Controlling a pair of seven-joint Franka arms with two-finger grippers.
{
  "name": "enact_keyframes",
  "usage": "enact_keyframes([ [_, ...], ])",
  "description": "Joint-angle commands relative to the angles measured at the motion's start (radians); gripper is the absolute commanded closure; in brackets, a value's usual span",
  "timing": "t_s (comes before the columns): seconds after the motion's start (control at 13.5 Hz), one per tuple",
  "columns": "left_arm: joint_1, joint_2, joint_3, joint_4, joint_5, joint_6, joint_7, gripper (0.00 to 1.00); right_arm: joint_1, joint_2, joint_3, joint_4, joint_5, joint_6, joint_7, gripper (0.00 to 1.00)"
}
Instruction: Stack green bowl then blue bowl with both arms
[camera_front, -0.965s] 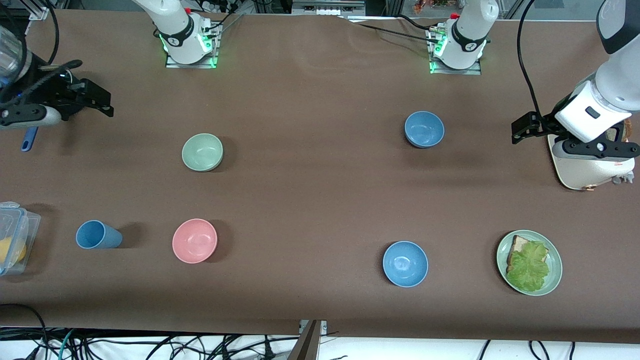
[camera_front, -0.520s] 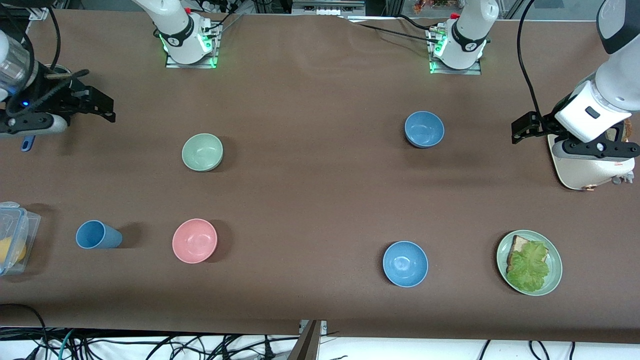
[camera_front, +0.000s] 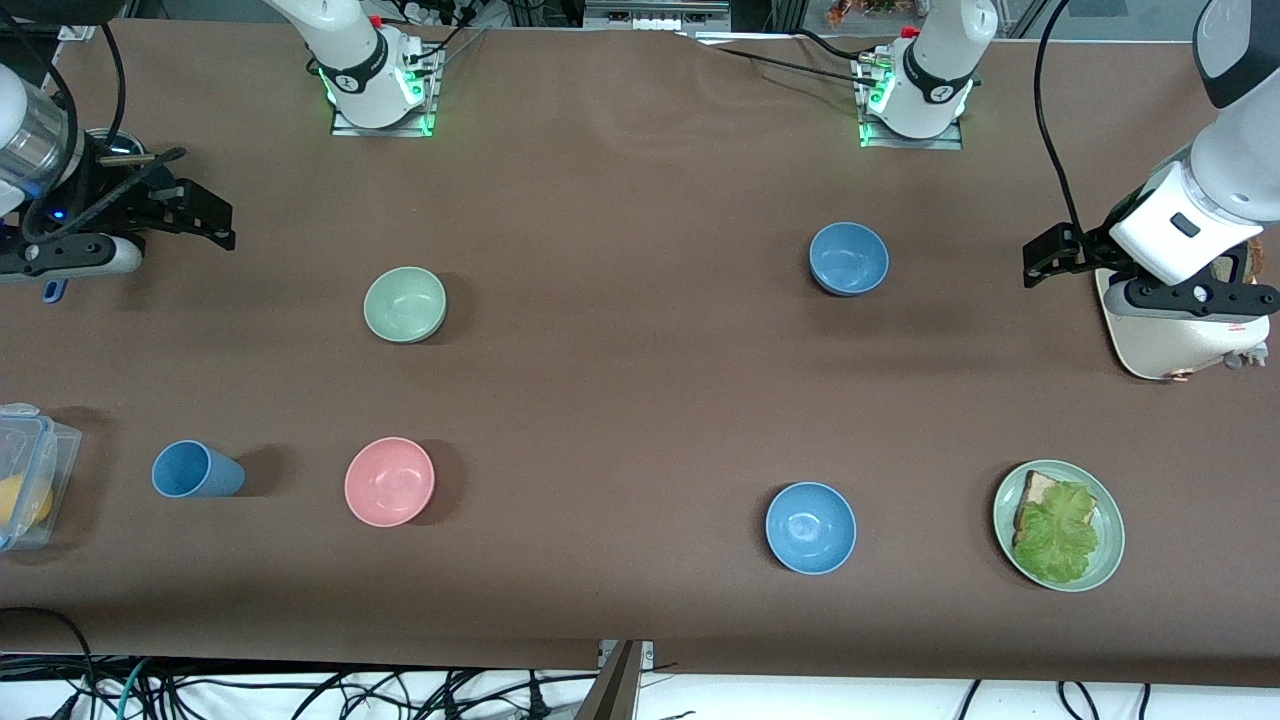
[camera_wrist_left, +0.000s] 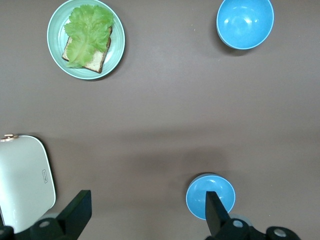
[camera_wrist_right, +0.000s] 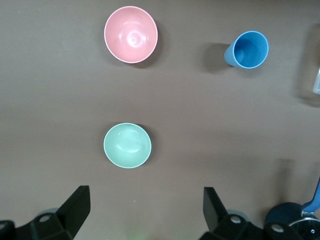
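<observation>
The pale green bowl sits empty on the brown table, toward the right arm's end. The duller blue bowl sits toward the left arm's end, partly hidden by a finger in the left wrist view. My right gripper hangs open and empty over the table's end, well apart from the green bowl. My left gripper hangs open and empty over the table, between the blue bowl and a white appliance.
A brighter blue bowl and a green plate with bread and lettuce lie nearer the front camera. So do a pink bowl, a blue cup and a clear box. The white appliance stands under the left hand.
The right hand has shifted and turned slightly over its end of the table. The left arm and all bowls have not moved.
</observation>
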Motion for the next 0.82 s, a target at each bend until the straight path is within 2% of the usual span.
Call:
enact_keyframes([
  [0.0,-0.005,0.0,0.006,0.014,-0.028,-0.016,-0.006,0.0,0.0,0.007,0.005,0.021,-0.014,0.004,0.014,0.0],
  [0.74,-0.005,0.0,0.006,0.014,-0.036,-0.016,-0.006,0.0,-0.012,0.026,-0.008,0.02,0.016,0.033,0.014,0.0],
])
